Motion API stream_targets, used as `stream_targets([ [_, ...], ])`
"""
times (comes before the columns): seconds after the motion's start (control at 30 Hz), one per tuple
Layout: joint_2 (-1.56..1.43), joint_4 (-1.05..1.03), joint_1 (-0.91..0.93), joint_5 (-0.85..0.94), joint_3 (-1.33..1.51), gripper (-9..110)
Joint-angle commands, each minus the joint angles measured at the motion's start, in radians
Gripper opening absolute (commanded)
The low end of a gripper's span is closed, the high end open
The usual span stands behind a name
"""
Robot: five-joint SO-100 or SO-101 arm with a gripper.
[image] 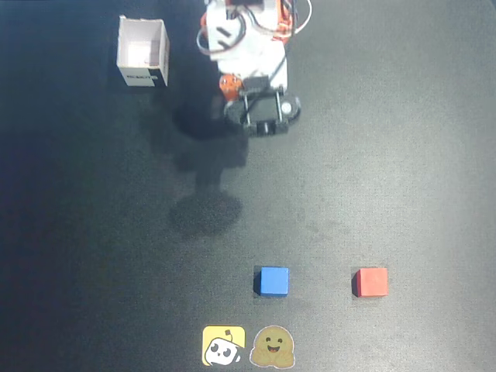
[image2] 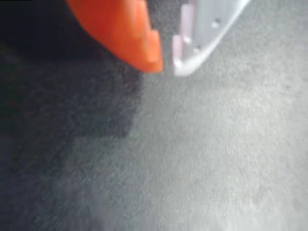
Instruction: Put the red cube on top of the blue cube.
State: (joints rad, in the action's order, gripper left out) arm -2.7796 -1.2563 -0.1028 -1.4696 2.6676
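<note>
The red cube (image: 372, 282) lies on the dark table at the lower right of the overhead view. The blue cube (image: 273, 280) lies to its left, about a cube's width and more apart from it. The arm (image: 249, 70) is folded at the top middle, far from both cubes. In the wrist view my gripper (image2: 167, 67) shows an orange finger (image2: 125, 33) and a white finger (image2: 202, 38) with tips nearly touching and nothing between them. Neither cube shows in the wrist view.
A white open box (image: 142, 53) stands at the top left. Two stickers, a yellow one (image: 223, 346) and a brown smiling one (image: 273, 347), lie at the bottom edge just below the blue cube. The table is a dark mat (image: 387, 170).
</note>
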Motion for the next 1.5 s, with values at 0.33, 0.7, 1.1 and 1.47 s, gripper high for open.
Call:
stream_targets([
  [0.33,0.535,-0.034,-0.055,-0.005,-0.566,0],
  [0.7,0.956,-0.04,-0.181,-0.058,-1.0,0],
  [1.1,1.353,-0.063,-0.305,-0.12,-1.436,0],
  [1.47,1.516,0.012,-0.36,-0.14,-1.563,0],
])
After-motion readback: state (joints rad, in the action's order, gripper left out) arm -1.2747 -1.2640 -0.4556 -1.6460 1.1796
